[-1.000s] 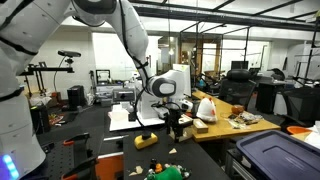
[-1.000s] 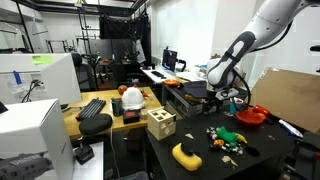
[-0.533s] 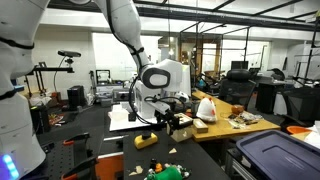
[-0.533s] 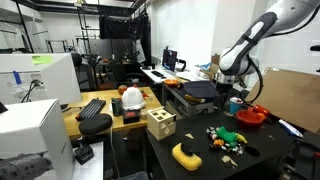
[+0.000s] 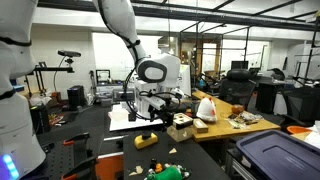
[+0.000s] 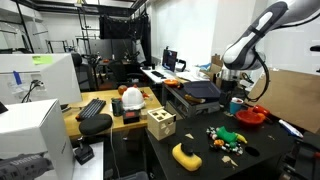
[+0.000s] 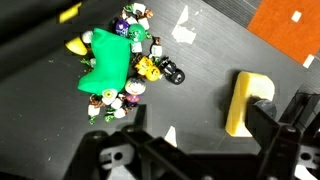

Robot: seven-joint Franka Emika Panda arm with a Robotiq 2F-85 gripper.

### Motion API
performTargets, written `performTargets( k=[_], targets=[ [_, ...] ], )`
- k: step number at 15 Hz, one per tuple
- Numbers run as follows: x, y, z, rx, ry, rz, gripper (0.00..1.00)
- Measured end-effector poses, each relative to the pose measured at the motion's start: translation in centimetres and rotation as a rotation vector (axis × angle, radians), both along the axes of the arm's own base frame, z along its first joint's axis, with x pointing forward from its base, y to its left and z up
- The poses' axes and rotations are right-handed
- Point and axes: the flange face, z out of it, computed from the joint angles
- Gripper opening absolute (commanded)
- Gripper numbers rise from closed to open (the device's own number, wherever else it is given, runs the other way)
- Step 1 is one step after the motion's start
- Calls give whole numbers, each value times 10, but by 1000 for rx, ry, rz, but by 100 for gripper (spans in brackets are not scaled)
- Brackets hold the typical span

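Observation:
My gripper (image 5: 163, 112) hangs above the black table (image 5: 100, 150), open and empty; it also shows in the exterior view from the far side (image 6: 236, 98). In the wrist view its fingers (image 7: 195, 150) are spread wide over bare tabletop. A yellow block (image 7: 245, 100) lies just by one finger, not touched. A pile of small toys around a green piece (image 7: 110, 62) lies further off. In both exterior views the yellow block (image 5: 147, 140) (image 6: 186, 155) and the toy pile (image 5: 165, 170) (image 6: 228, 138) lie on the table below the gripper.
A wooden box with holes (image 6: 160, 123) (image 5: 181, 125) stands at the table edge. A red bowl (image 6: 250, 115) sits near the arm. An orange mat (image 7: 290, 25) lies in a corner. A white bag (image 5: 205, 108) and a blue bin (image 5: 275, 155) are beside the table.
The arm has lifted and swung, carrying the gripper up and away from the tabletop. The objects on the table have not moved.

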Motion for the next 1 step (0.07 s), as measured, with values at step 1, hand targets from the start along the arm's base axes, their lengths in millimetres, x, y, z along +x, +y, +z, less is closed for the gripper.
performTargets(
  k=[1],
  targets=[
    [0, 0, 0, 0, 1, 0, 100]
  ],
)
